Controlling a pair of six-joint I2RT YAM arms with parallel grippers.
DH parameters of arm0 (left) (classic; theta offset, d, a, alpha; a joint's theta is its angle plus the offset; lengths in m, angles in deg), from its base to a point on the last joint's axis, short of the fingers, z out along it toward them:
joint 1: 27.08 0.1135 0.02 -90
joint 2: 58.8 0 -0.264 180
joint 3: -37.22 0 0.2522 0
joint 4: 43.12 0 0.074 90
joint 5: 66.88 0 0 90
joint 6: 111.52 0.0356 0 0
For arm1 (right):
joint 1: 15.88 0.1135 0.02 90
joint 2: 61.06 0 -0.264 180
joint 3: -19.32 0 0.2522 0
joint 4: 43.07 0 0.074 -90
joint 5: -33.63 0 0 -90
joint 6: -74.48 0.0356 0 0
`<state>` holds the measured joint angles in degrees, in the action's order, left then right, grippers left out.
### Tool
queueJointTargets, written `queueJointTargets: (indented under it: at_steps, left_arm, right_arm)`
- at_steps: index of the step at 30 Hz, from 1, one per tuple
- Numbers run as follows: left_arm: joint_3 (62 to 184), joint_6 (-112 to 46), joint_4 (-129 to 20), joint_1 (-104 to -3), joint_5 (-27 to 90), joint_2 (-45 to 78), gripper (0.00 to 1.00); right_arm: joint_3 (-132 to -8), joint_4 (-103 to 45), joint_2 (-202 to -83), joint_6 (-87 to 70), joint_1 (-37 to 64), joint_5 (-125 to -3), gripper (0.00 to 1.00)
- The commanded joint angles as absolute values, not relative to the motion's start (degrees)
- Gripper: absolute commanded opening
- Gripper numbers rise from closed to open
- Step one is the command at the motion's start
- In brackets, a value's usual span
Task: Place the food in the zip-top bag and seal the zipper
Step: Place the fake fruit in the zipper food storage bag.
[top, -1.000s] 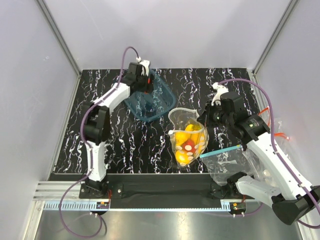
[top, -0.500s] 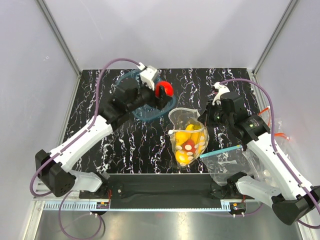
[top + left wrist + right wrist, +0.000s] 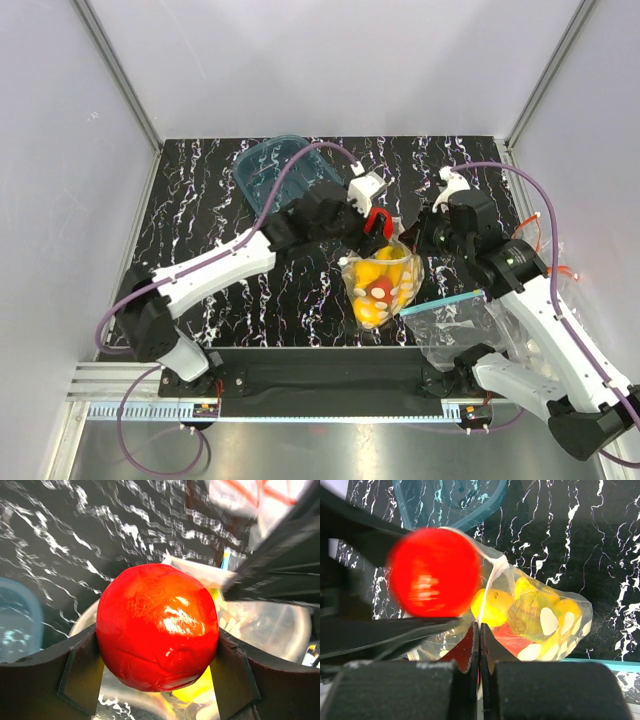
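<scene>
The worktop (image 3: pixel 200 200) is black with white marble veining and sits inside a pale-walled enclosure with aluminium posts (image 3: pixel 120 75) running up the back corners. A black base plate (image 3: pixel 330 375) along the near edge carries both arms, and purple cables loop off them.

At the back left stands a clear teal tub (image 3: pixel 262 165), close beside the zip-top bag (image 3: pixel 390 290), which lies near the middle of the worktop with its mouth towards the back. Yellow pieces (image 3: pixel 372 275) and a red one with white spots are inside it. At the near right corner, beside the right arm's base, lies a plain clear bag (image 3: pixel 470 330). Its teal strip (image 3: pixel 445 300) reaches just beside the polka-dot bag.

The left gripper (image 3: pixel 157 650) is clamped on a round red piece (image 3: pixel 157 630), one finger on each side. It holds the piece just over the bag's mouth, where the yellow food shows below it. The left arm stretches across the middle of the worktop to get there.

The right gripper (image 3: pixel 479 630) has its fingers pressed together on the bag's rim. It pinches the pale zipper (image 3: pixel 491 577) and lifts that edge. In the right wrist view the red piece is blurred and hides part of the mouth.
</scene>
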<state>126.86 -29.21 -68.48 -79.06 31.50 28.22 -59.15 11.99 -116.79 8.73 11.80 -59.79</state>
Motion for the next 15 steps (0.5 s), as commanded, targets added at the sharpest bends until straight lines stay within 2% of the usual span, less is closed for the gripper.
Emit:
queueJointTargets:
  at_steps: [1,4,7,8,15]
  left_arm:
    - [132.4,-29.0,-71.7,-79.5,32.3,30.8,0.40]
    - [132.1,-29.4,-72.4,-79.9,34.3,31.1,0.49]
    - [132.4,-29.1,-74.5,-80.7,36.6,30.9,0.77]
    - [132.2,-28.8,-75.3,-81.0,38.0,30.2,0.82]
    - [129.6,-29.3,-75.5,-81.7,48.8,24.8,0.85]
  right_arm:
    - [-58.9,7.4,-114.6,10.1,11.6,-57.4,0.00]
    - [-57.9,6.7,-113.1,10.4,11.7,-56.7,0.00]
    - [-57.0,6.2,-112.5,10.7,11.6,-56.6,0.00]
    - [-56.8,6.2,-112.5,10.8,11.6,-56.6,0.00]
    - [-56.9,6.6,-111.9,11.1,11.7,-54.8,0.00]
